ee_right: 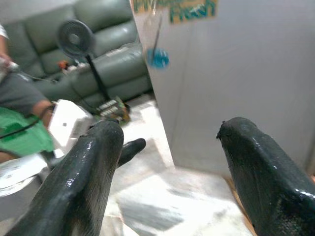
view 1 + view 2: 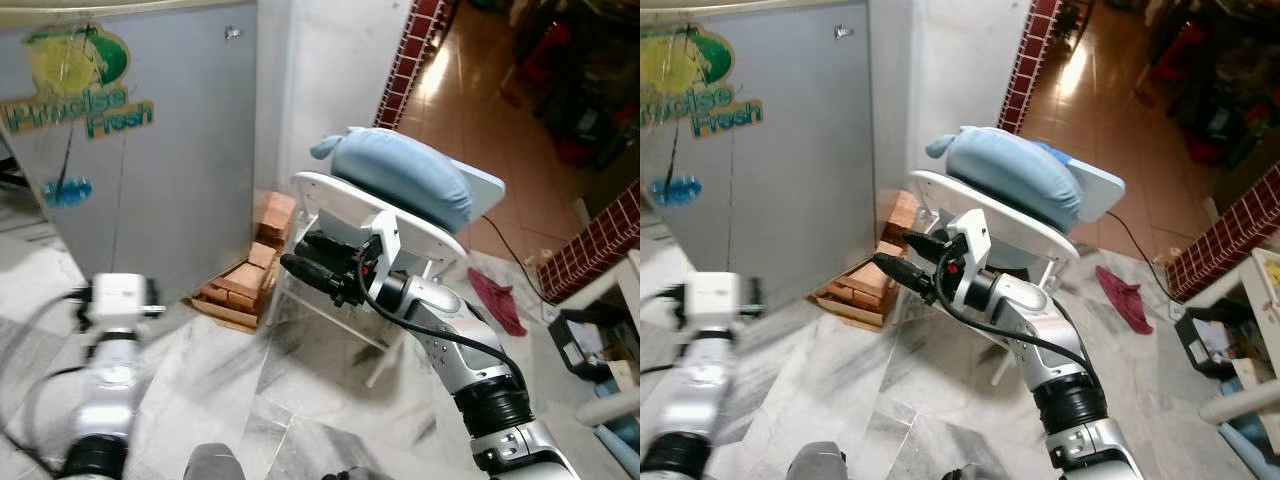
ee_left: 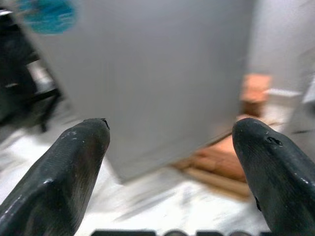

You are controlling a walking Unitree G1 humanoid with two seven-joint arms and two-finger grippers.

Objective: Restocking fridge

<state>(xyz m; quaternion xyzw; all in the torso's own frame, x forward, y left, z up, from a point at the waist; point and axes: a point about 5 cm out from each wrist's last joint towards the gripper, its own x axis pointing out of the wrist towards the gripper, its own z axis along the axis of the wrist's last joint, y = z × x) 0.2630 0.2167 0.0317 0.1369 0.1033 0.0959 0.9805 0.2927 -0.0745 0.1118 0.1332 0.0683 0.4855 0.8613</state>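
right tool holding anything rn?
No. In the right wrist view the right tool has its fingers spread with only the marble floor and the grey fridge between them.

Even indoor light, glare on the orange floor tiles (image 2: 455, 70), both wrist views softly blurred

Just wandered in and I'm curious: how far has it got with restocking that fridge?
Nothing looks done: the grey fridge shows a shut face. Both the left gripper and right gripper are open and empty, pointed toward it, the right one raised before a white chair. Opening and loading remain.
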